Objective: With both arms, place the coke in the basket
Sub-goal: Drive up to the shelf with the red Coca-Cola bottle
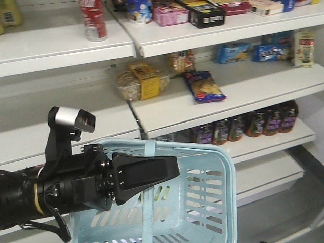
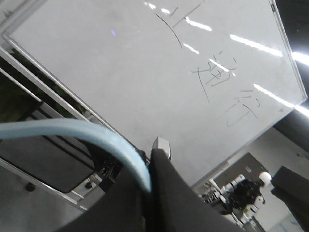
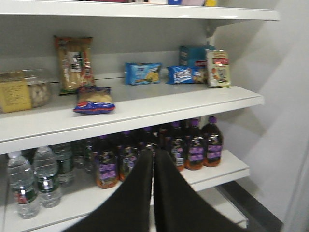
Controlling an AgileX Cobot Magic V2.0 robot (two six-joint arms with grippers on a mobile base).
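While on top shelf [image 1: 50,50], coke [image 1: 93,20] well above right tool [image 1: 176,168] and basket [image 1: 212,148].

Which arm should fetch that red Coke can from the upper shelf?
Right, probably. The right claw is shut on nothing, facing the shelves; the left claw grips the basket handle. The coke stands on the upper shelf.

1 coke can [image 1: 93,19], 1 basket [image 1: 202,147]

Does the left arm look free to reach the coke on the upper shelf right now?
Probably not: the left gripper is shut on the handle of the basket, so it is occupied, and the coke stands well above it on the upper shelf.
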